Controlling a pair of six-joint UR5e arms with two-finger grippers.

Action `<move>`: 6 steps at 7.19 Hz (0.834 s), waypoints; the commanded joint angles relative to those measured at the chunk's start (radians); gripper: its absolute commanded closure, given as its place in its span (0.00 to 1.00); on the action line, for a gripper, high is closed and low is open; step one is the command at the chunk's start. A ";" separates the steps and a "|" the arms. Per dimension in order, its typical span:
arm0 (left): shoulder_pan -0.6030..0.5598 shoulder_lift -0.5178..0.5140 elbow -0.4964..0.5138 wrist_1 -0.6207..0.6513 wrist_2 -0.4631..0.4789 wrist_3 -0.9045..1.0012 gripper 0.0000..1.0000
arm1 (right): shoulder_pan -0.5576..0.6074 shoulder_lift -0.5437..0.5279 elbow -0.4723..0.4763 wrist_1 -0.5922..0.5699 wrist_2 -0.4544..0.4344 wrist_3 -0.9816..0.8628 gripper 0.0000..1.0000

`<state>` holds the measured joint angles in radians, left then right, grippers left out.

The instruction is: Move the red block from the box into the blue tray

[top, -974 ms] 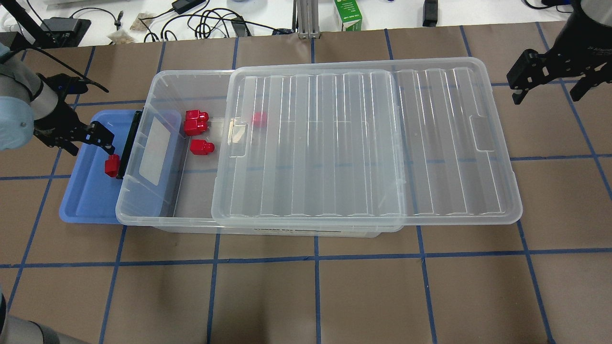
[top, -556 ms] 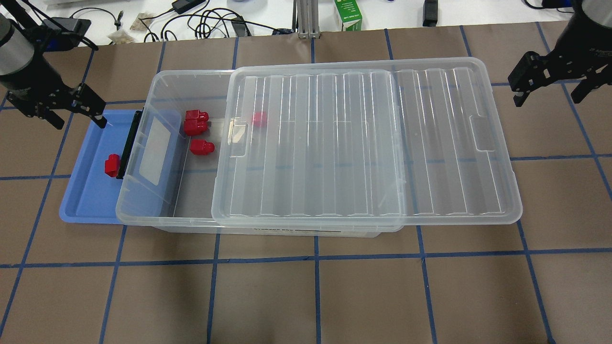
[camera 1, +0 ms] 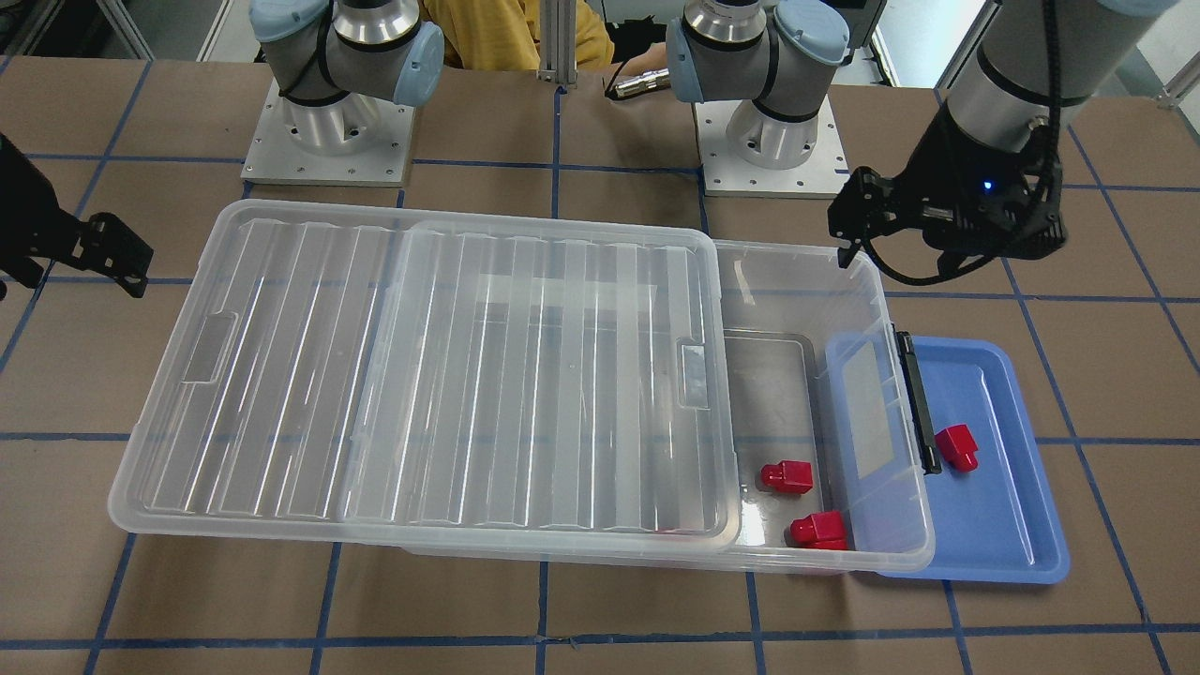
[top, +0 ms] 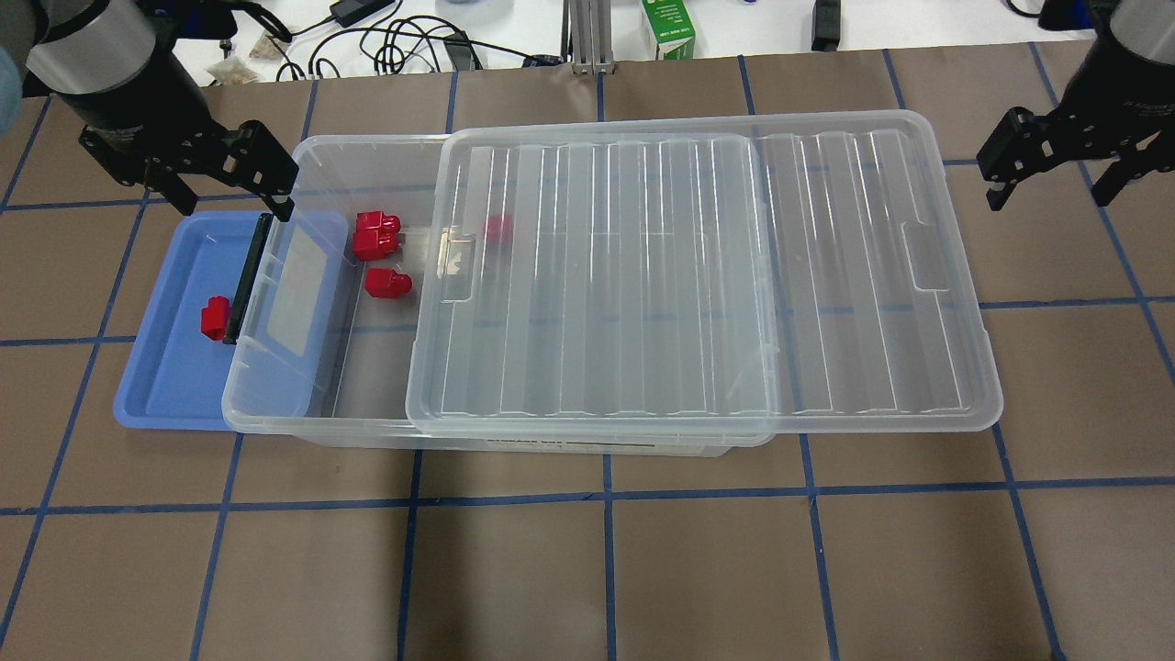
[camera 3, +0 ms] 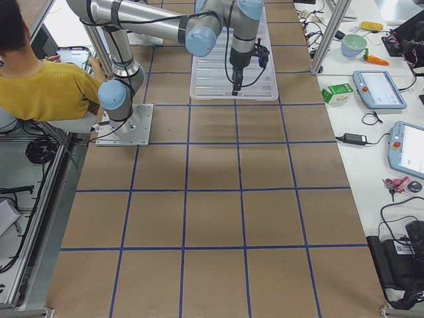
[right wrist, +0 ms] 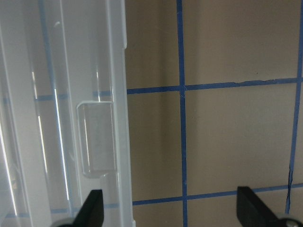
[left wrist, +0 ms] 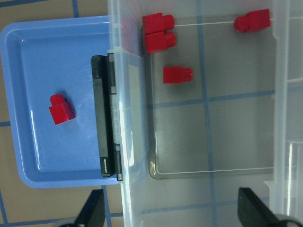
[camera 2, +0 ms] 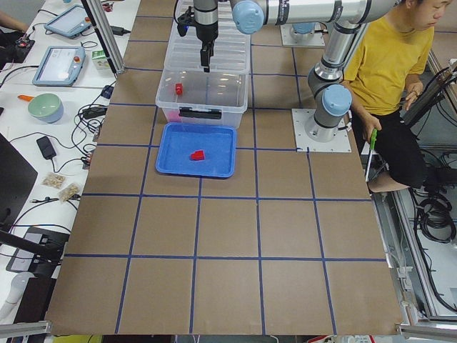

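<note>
Red block is lying in the tray, toward its 3 o'clock side, near the box's black latch but not touching it. It is sitting just where it was a second ago, when the left gripper was down at it. That gripper is now hanging released and empty, having lifted and swung toward 1 o'clock, to the tray's far edge by the corner of the box. The drop is therefore reading as finished: the block is resting free on the tray floor.

Moving right, three more blocks are sitting in the box's uncovered end, and a fourth block is showing faintly under the slid-aside lid. At the lid's 2 o'clock the right gripper is hovering spread and empty, barely shifted. Whether the left arm is heading back for another block cannot be told.
</note>
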<state>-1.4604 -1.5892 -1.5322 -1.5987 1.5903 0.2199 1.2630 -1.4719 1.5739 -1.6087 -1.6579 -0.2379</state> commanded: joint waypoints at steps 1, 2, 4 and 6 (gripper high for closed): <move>-0.029 0.002 0.001 -0.024 -0.007 -0.124 0.00 | -0.028 0.079 0.000 -0.040 0.000 -0.001 0.00; -0.072 0.003 0.000 -0.024 -0.003 -0.140 0.00 | -0.039 0.097 0.000 -0.039 -0.003 -0.001 0.00; -0.124 -0.005 -0.006 -0.012 0.058 -0.142 0.00 | -0.045 0.114 0.008 -0.039 -0.014 -0.001 0.00; -0.101 0.002 0.004 -0.006 0.004 -0.143 0.00 | -0.043 0.113 0.085 -0.129 -0.014 0.002 0.00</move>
<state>-1.5738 -1.5895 -1.5314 -1.6090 1.6296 0.0786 1.2189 -1.3597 1.6130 -1.6755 -1.6713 -0.2373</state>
